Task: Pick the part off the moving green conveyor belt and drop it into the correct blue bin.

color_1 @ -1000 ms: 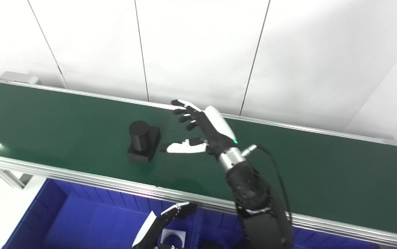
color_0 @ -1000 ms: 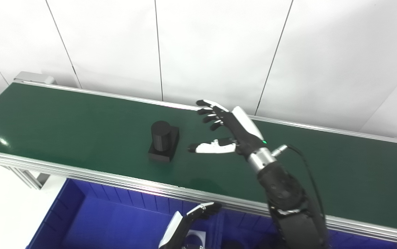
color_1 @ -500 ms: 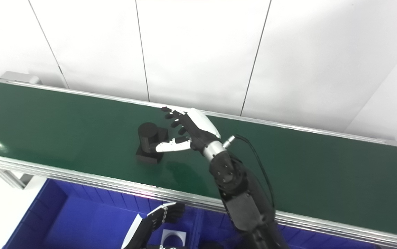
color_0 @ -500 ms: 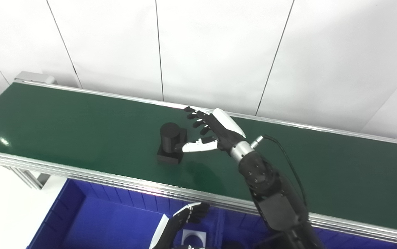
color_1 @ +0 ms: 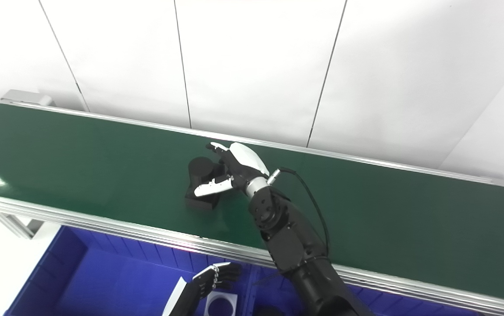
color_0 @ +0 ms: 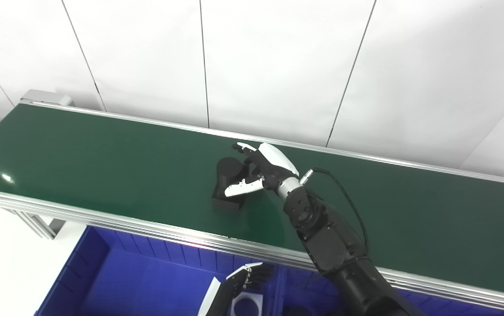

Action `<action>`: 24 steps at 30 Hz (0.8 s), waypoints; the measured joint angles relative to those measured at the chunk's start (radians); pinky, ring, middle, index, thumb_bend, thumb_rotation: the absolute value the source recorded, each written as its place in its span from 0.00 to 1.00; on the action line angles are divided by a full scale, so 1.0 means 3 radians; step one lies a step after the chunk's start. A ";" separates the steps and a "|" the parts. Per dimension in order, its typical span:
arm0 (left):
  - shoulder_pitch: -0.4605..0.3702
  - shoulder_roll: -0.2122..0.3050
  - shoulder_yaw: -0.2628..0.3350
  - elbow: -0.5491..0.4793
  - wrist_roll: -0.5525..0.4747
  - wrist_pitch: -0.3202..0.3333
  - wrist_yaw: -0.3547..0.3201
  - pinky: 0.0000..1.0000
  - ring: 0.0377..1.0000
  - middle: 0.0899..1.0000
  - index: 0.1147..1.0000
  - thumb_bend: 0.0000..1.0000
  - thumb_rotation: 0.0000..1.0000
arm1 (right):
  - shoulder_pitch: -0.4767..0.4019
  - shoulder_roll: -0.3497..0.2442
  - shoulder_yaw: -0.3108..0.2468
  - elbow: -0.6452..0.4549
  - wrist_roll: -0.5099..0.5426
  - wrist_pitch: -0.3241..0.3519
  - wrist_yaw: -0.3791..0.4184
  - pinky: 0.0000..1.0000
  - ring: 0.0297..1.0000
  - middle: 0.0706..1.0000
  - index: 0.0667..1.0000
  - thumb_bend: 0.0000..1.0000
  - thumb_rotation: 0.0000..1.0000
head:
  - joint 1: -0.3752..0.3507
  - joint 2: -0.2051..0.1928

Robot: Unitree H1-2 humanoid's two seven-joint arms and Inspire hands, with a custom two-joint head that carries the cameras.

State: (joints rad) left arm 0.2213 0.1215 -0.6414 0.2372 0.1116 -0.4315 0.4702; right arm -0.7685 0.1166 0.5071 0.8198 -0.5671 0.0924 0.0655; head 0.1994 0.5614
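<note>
A black part [color_0: 226,172], a short cylinder on a square base, stands on the green conveyor belt [color_0: 80,153] near its middle. My right hand [color_0: 266,170] is at the part's right side. Its fingers [color_0: 244,149] reach behind the cylinder and its white thumb [color_0: 239,188] lies across the front; the hand is open around the part, which rests on the belt. My left hand [color_1: 210,278] hangs low over the blue bin [color_0: 146,281] below the belt's near rail, fingers curled in, holding nothing.
The belt's aluminium near rail [color_0: 146,226] runs between belt and bins. A white square piece with a dark ring [color_1: 222,303] lies in the bin by my left hand. A divider [color_0: 278,285] separates a second bin on the right. White wall panels stand behind.
The part has ridden rightward on the belt. My right hand moved left and down until its fingers and thumb straddle the cylinder. My left hand's fingers curled in.
</note>
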 measured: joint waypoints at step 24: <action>-0.0004 0.0011 -0.0064 -0.0009 0.0060 0.0000 0.0131 0.69 0.72 0.73 0.71 0.86 0.31 | -0.0137 0.0134 0.0404 0.1106 -0.0419 -0.1086 -0.1737 0.44 0.51 0.41 0.50 0.51 0.00 | -0.0071 0.0077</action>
State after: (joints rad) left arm 0.2201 0.1248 -0.6606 0.2346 0.1296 -0.4314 0.5096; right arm -0.8098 0.1568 0.6283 1.1518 -0.6927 -0.2333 -0.4556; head 0.1780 0.5844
